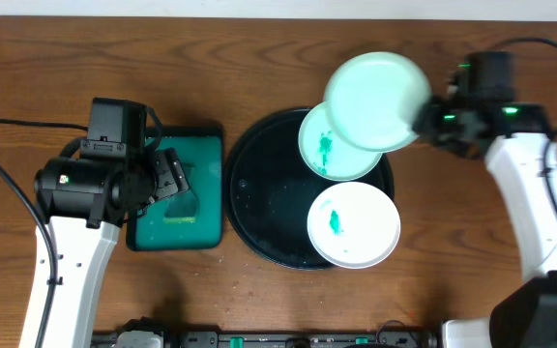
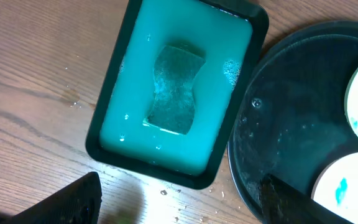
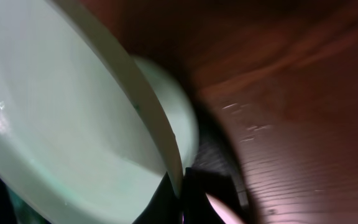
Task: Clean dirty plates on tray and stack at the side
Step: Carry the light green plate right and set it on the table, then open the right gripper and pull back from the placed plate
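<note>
**Overhead first: right claw holds one plate up, two lie on the black tray**

Overhead. The right gripper point(image 1: 431, 124) is clamped on the right rim of the held plate point(image 1: 377, 101). That plate sits at the black tray's point(image 1: 259, 208) far right edge and overlaps the upper plate point(image 1: 327, 152). Its hollow face is turned up to the camera, plain pale mint. It is round, so I log no long axis. The upper plate and lower plate point(image 1: 353, 225) lie flat on the tray's right half, each with a teal smear. The left gripper point(image 1: 170, 176) hovers over the green tray point(image 1: 177, 227), which lies just left of the black tray with its long side running near to far.

Left wrist. This view best shows the green tray's contents: teal liquid, with a sponge point(image 2: 174, 89) lying along the tray's long side. My left fingers point(image 2: 73, 202) are spread wide with nothing between them. Droplets sit on the black tray and the table point(image 2: 36, 93).

Right wrist. Only this view shows the tilt. The held plate's rim runs diagonally from top left down to the dark fingers point(image 3: 207, 190) at bottom centre. A second pale plate shows behind it. The picture is blurred and I cannot make out the grip itself.
</note>
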Controlling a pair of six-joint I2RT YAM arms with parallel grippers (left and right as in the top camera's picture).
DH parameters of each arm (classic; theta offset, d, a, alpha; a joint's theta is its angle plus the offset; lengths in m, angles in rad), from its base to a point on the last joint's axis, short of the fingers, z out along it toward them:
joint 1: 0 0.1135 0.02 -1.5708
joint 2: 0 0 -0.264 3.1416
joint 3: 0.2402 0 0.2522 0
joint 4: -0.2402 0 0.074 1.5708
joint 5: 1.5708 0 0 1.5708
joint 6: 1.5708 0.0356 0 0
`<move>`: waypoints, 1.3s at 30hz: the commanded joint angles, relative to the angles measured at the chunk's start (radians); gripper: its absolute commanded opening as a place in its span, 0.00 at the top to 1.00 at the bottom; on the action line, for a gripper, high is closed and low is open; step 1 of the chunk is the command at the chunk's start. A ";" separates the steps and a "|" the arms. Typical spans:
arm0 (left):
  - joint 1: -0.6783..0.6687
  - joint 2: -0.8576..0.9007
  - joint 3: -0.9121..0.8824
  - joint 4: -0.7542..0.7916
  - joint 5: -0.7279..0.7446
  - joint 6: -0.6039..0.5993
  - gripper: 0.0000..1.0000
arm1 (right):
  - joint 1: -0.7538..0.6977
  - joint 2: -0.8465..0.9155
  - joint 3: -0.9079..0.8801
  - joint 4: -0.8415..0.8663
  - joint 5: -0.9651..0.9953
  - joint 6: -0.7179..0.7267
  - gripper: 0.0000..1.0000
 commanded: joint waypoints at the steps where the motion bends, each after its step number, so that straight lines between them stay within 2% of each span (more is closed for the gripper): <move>1: 0.001 0.006 -0.001 -0.003 -0.009 -0.001 0.19 | -0.119 0.031 0.015 -0.015 -0.082 -0.026 0.99; 10: 0.001 0.006 -0.001 -0.003 -0.008 -0.001 0.19 | -0.378 0.192 0.015 -0.022 -0.081 -0.060 0.99; 22: 0.001 0.006 -0.001 -0.003 -0.009 -0.001 0.19 | -0.514 0.400 0.016 0.010 -0.082 -0.095 0.99; 30: 0.001 0.006 -0.001 -0.004 -0.008 -0.001 0.19 | -0.525 0.395 0.016 0.005 -0.082 -0.153 0.82; 33: 0.001 0.006 -0.001 -0.004 -0.008 -0.001 0.19 | -0.526 0.386 0.019 -0.011 -0.105 -0.171 0.80; 39: 0.001 0.006 -0.001 -0.004 -0.008 -0.001 0.19 | -0.504 0.274 0.021 -0.014 -0.226 -0.303 0.76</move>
